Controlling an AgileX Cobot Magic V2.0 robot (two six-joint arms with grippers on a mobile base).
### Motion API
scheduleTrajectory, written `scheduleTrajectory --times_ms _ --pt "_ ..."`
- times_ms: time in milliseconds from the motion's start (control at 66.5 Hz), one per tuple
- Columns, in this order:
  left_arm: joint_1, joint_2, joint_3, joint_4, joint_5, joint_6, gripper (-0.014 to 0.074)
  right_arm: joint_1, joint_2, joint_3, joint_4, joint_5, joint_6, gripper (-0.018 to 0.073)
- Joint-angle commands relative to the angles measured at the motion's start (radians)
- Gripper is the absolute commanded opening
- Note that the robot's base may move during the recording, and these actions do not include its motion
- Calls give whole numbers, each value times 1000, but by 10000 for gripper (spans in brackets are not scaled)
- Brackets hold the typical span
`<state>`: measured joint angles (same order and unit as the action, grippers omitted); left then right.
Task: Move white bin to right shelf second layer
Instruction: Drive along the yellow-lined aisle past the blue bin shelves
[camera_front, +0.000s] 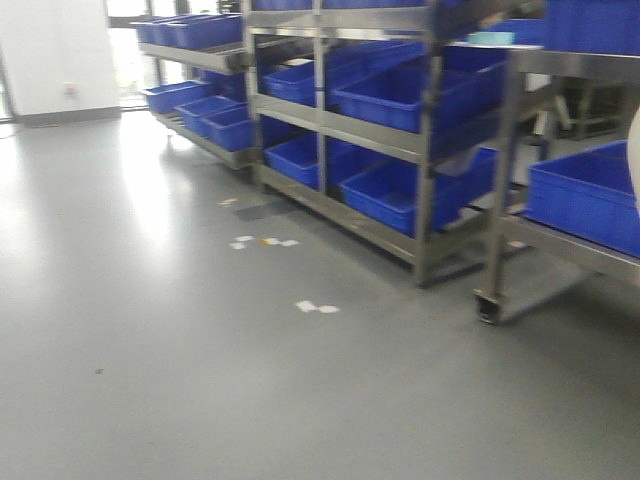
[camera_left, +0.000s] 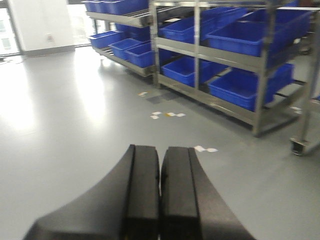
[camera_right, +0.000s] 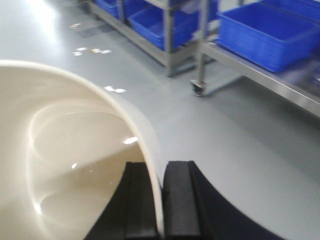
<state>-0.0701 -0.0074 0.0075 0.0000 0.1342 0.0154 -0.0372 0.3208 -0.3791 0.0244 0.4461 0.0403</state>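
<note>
**One-sided pinch on the white bin: slip and collision risks**

The white bin (camera_right: 65, 150) is held at the right wrist. Its thin wall is clamped between the fingers of the right gripper (camera_right: 162, 200), and only one edge of the rim is taken. It is judged to be carried clear of the floor (camera_right: 150, 100).

Because the tub is gripped on one side and its plastic is glossy, it could be twisted or slid out of the pads if the arm is swung sharply. The wall could also be flexed by the pinch. No support is given by the left gripper (camera_left: 160, 192), whose fingers are pressed together on nothing.

Farther out, the wheeled rack (camera_right: 202, 50) is approached at an angle. The bin's far side is hidden from the wrist view, so it could be knocked against a post or front rail. The rack could also be shoved on its castor (camera_right: 198, 89). One level is seen to be filled by blue crates (camera_right: 270, 30). The right shelf second layer cannot be made out here, so free room for the bin cannot be confirmed.

The bin is seen to be cream-white and shiny, with bright highlights on a smooth, empty interior. The interior curves down to a rounded base, and the rim is thin and plain.
</note>
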Motion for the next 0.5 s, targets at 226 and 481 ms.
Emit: scheduleTrajectory --times_ms 226,481 --pt "-7 -16 37 0 -86 -3 85 -2 5 -31 -2 -98 5 48" --pt "-7 -16 37 0 -86 -3 85 -2 5 -31 -2 -98 5 48"
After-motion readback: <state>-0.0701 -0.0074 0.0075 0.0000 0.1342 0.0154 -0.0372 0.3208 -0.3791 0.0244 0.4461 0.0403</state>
